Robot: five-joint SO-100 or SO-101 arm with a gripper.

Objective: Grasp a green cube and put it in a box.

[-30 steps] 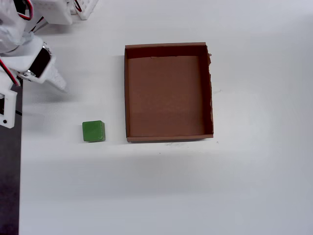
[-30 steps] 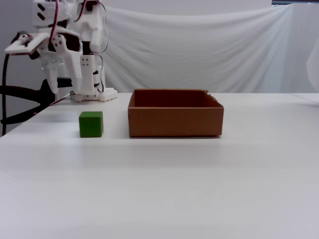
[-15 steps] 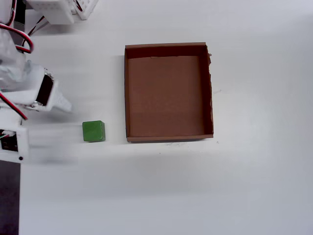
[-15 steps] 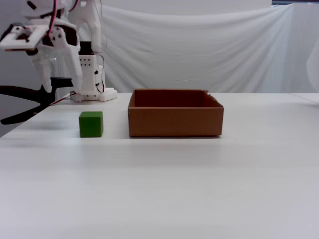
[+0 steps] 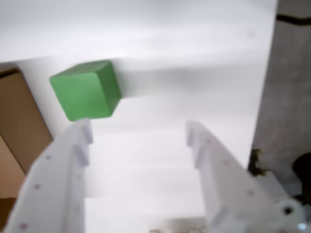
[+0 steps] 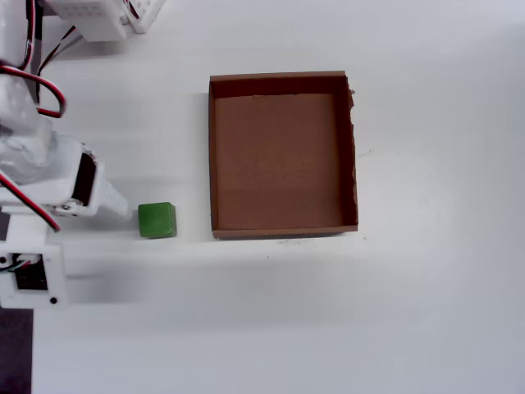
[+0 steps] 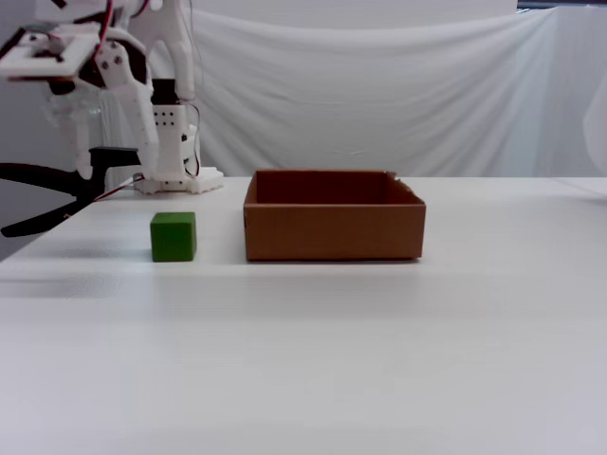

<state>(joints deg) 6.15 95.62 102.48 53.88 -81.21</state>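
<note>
In the fixed view the near part of the plain white tabletop (image 7: 313,360) is bare from the front edge up to the objects, wide open room across its whole width. The overhead view shows the same white surface free to the right of and below the shallow brown cardboard box (image 6: 283,154), while the tabletop's left edge, with a dark strip beyond it, runs just beside the arm.

The small bright-green cube with rounded edges (image 6: 156,220) sits on the tabletop toward that left edge, level with the box's lower left corner in the overhead view. It is just beside the box but apart from it, with a strip of white between them. In the fixed view the cube (image 7: 174,236) stands flat to the left of the box (image 7: 334,227), whose low walls rise a little higher than the cube. The box is empty, with a ragged right wall in the overhead view. Behind it hangs a white cloth backdrop (image 7: 379,90), and the arm's white base (image 7: 175,180) stands at the far left of the table.

The white two-finger gripper (image 6: 123,215) is just left of the cube in the overhead view. In the wrist view the gripper (image 5: 138,138) is spread wide with nothing between the fingers; the cube (image 5: 87,91) lies just beyond the left fingertip, off to one side of the gap.
</note>
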